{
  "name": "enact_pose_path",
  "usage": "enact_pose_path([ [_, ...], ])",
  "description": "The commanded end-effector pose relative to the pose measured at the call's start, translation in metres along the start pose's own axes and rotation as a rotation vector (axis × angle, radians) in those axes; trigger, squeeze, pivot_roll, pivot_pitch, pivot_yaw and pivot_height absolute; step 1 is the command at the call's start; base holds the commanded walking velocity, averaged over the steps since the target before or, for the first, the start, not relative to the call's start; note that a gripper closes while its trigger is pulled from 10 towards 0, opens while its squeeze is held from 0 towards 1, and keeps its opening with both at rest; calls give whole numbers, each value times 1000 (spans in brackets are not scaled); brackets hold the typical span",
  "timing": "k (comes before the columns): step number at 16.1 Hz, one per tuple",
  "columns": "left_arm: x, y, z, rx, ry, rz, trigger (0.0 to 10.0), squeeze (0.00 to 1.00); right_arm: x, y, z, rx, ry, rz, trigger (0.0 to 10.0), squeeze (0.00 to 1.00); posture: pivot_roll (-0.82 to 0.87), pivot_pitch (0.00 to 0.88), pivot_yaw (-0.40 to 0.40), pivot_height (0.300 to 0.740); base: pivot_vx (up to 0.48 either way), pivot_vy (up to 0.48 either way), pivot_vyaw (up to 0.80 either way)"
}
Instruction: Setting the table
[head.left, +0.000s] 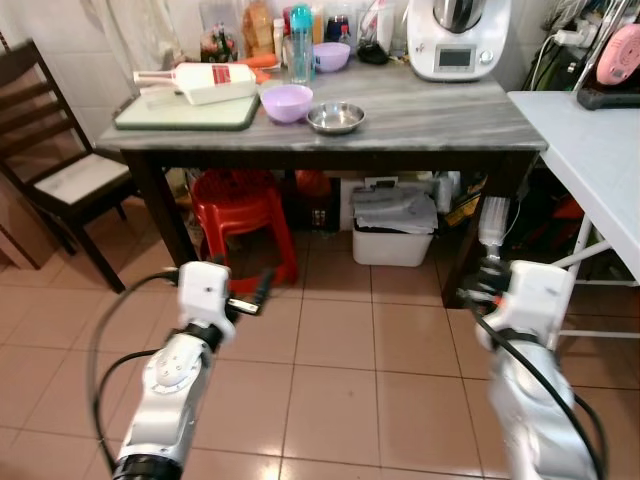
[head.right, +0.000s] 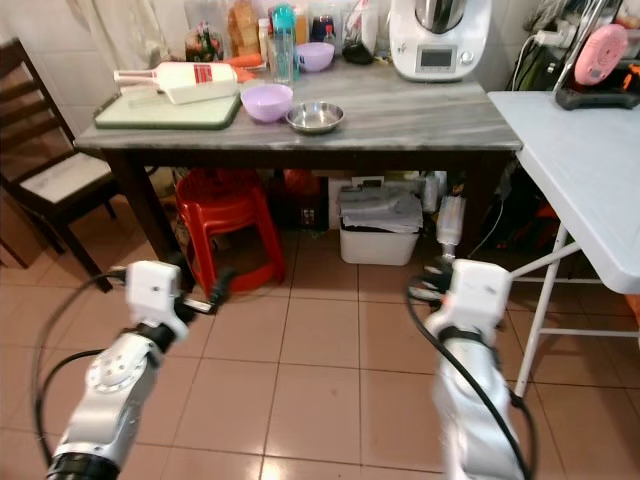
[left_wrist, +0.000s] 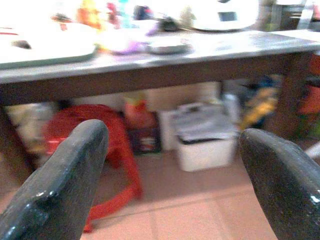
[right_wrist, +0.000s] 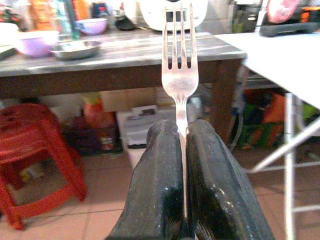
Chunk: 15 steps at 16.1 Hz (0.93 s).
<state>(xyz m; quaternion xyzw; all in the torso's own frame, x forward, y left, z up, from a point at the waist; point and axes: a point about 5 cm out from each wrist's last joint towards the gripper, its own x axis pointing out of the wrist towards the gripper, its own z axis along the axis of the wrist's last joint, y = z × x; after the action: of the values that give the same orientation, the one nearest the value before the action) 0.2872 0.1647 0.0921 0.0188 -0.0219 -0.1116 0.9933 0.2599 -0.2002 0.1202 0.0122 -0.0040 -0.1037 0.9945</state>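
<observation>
Right claw (right_wrist: 182, 150) pinches the fork (right_wrist: 179, 75) by its handle, tines up — light, stiff, slippery metal, best held mid-handle. Left claw (left_wrist: 170, 165) wide, empty. Surface (head.left: 430, 110) ahead — well apart.

Fork (right_wrist: 179, 75) handle hidden between right end effector (right_wrist: 182, 150) fingers; left wrist view blurred; chair (head.left: 50, 150) cut by edge.

We see a shiny metal fork (right_wrist: 179, 75), glossy black tool fingers (right_wrist: 160, 180), grey veined stone-look tabletop (head.left: 430, 110), polished steel bowl (head.left: 336, 117), glossy red plastic stool (head.left: 238, 215)
</observation>
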Motion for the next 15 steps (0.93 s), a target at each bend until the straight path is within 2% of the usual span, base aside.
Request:
enact_pose_path([
  [1,-5,8,1,24,-7,38,10000,0,-4,-4,5,1,-25,-7,10000,0,-56,0,29,740,0,0,0],
  [5,-19,15,-9,41,31,62,10000,0,-19,-5,1,-30,-9,15,10000,0,-59,0,31,740,0,0,0],
  [9,-13,10,-6,16,18,40,10000,0,-23,2,-1,-35,-8,36,10000,0,-55,0,31,740,0,0,0],
  [13,-8,1,1,1,-13,2,10000,0,-20,4,0,-53,-9,51,10000,0,-55,0,34,740,321,0,0],
  [15,-7,-1,0,-8,-6,-16,10000,0,-19,6,-1,-44,-9,49,10000,0,-51,0,36,740,398,0,-528],
])
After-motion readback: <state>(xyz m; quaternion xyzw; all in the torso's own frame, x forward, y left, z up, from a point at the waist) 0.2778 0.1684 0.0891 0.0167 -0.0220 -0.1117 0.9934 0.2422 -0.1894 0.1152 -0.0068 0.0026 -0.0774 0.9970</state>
